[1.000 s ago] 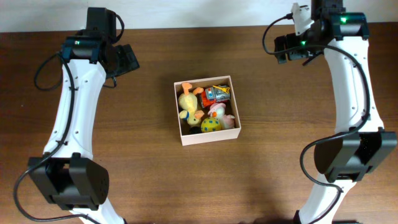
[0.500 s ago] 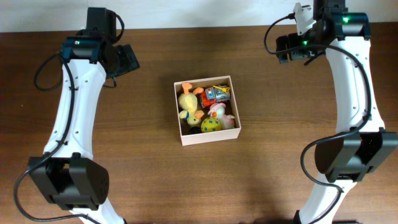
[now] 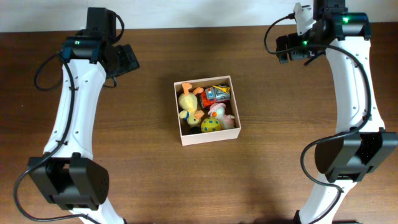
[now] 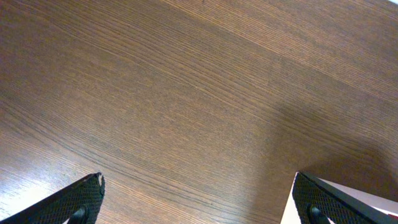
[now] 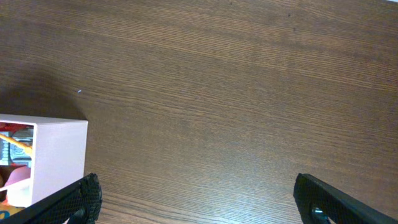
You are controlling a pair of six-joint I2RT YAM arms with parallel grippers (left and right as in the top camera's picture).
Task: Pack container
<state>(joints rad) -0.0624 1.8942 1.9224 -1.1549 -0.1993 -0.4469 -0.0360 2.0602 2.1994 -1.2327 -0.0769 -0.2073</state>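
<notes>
The container [image 3: 210, 136], a square cream-walled box, sits mid-table and holds several small toys: a yellow duck [image 3: 188, 102], a red and orange car [image 3: 217, 94], a spotted yellow ball [image 3: 211, 125]. My left gripper [image 3: 127, 59] hovers far-left of it, open and empty. Its fingertips [image 4: 84, 199] stand wide over bare wood in the left wrist view, left gripper [image 4: 199, 202]. My right gripper [image 3: 285, 48] hovers far-right of the box, also open and empty. The right wrist view shows a container corner [image 5: 56, 155] beside the left fingertip, right gripper [image 5: 196, 199].
Dark brown wooden table [image 3: 137, 168] all around the box. A pale wall runs along the table's far edge [image 3: 199, 12]. Both arm bases stand at the near corners.
The right gripper held still. The left arm and the toys have not moved.
</notes>
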